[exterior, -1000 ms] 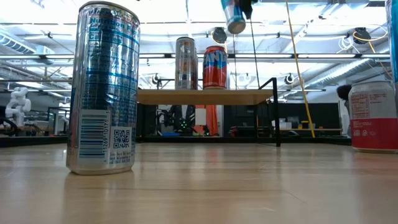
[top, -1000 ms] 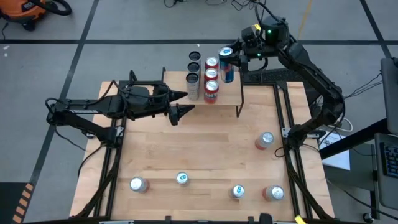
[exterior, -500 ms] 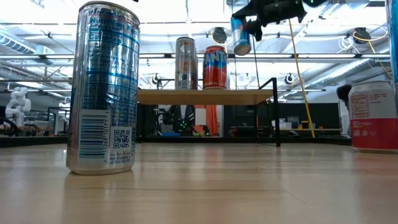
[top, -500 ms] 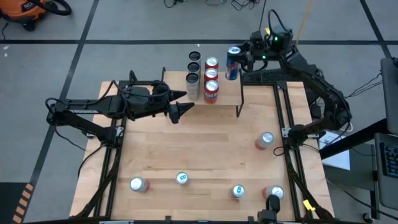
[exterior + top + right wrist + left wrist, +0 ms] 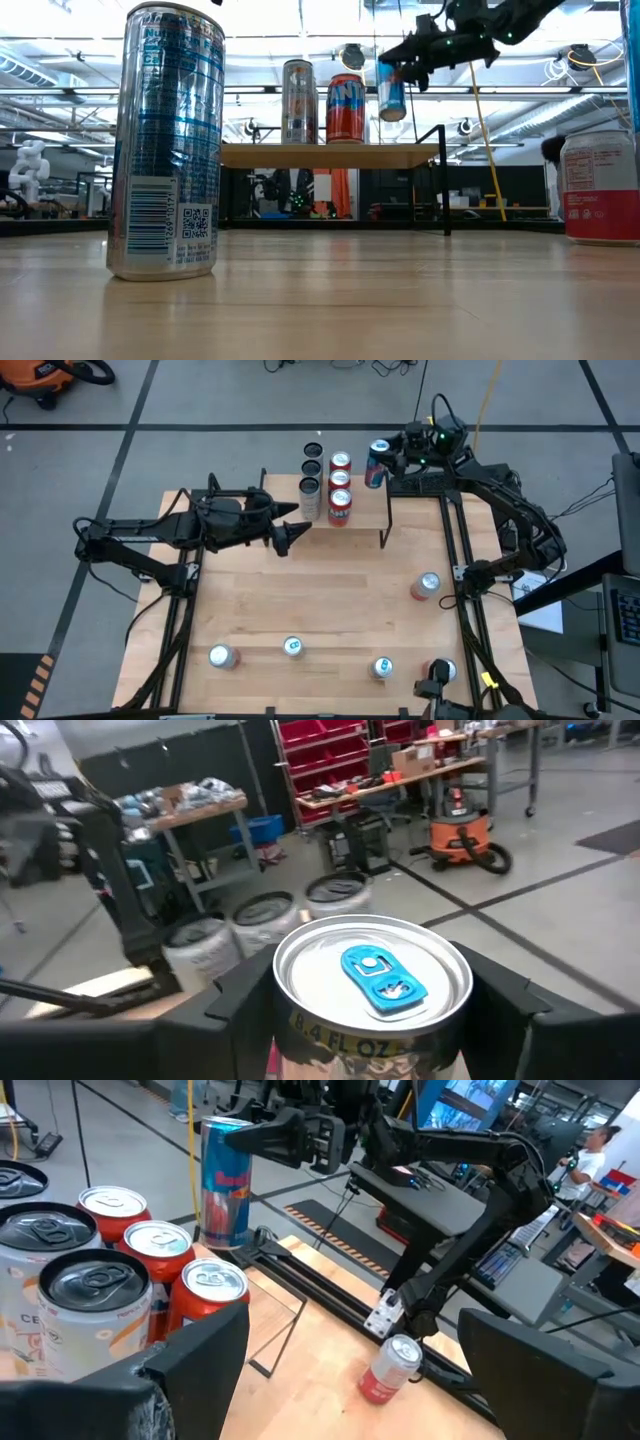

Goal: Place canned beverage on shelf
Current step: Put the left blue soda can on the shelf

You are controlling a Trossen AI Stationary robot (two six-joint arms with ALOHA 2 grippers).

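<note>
Your right gripper is clamped on a slim blue canned beverage, which fills the right wrist view between the two dark fingers, its silver lid and blue tab facing the camera. In the low view the can hangs in the air, clear of the shelf, above the board's right-hand end; seen from above it sits over the shelf's far right corner, with the bare part of the board just below the jaws. The placing looks close but not done: you have the can lifted and carried over, while lowering it onto the board and letting go are still ahead. Beyond the jaws, the filled side of the shelf carries a row of red cans and a row of dark-topped cans. Your left gripper waits over the table near the shelf's front edge, its jaws apart. More loose cans stand upright on the tabletop, well apart from either gripper.
</note>
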